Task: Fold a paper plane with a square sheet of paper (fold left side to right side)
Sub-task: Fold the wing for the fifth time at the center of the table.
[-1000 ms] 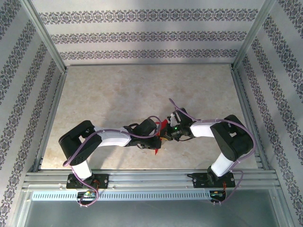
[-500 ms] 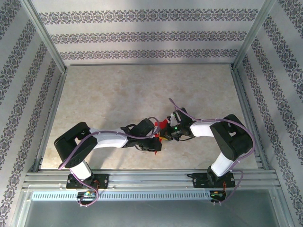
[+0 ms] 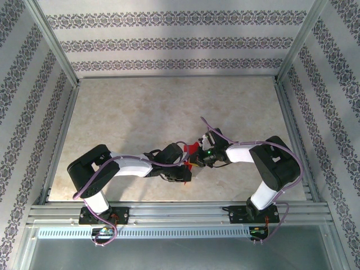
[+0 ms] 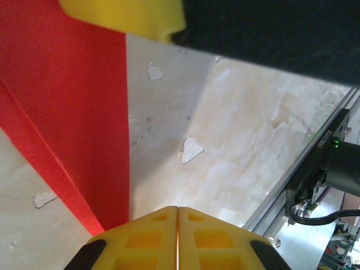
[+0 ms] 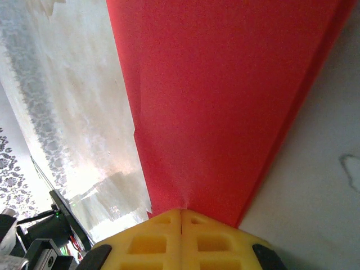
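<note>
Mid-table, red paper [image 5: 225, 84] largely hidden, right gripper [image 5: 181, 212] pinching it, left gripper [image 4: 178, 209] closed.

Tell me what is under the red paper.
The pale marbled tabletop shows beside and below the folded bright red paper sheet. What lies directly beneath the sheet is covered and cannot be seen.

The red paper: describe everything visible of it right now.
The red paper is thin, matte and bright red, folded into a narrow tapering shape with a long straight crease. It sits between the two wrists near the front centre of the table, apparently lifted and casting a shadow. The right gripper has its jaws closed on one narrow end. The left gripper is closed too, the paper's edge beside it; whether it pinches the paper is unclear.
</note>
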You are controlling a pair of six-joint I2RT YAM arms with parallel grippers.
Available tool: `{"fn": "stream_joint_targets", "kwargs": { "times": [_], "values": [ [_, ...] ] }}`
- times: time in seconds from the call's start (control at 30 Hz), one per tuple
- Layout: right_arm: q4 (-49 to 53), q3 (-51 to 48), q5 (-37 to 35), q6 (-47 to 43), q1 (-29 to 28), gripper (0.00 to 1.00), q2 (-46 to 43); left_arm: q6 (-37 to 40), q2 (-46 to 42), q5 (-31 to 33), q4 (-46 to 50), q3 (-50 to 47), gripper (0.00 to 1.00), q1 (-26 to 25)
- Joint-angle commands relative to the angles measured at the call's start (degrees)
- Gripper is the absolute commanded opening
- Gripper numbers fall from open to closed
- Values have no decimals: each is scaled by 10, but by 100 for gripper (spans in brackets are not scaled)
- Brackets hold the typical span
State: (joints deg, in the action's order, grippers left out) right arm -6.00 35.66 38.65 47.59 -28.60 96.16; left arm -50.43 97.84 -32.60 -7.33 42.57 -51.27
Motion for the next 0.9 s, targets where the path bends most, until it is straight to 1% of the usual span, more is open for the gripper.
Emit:
{"fn": "stream_joint_targets", "kwargs": {
  "times": [0.0,0.87],
  "values": [
    [65,-16,-71,-17,5,0,39,-11,10,-1,-22,-12,10,5],
    [74,-15,-78,-24,6,0,46,-19,7,0,-42,-37,10,4]
  ]
}}
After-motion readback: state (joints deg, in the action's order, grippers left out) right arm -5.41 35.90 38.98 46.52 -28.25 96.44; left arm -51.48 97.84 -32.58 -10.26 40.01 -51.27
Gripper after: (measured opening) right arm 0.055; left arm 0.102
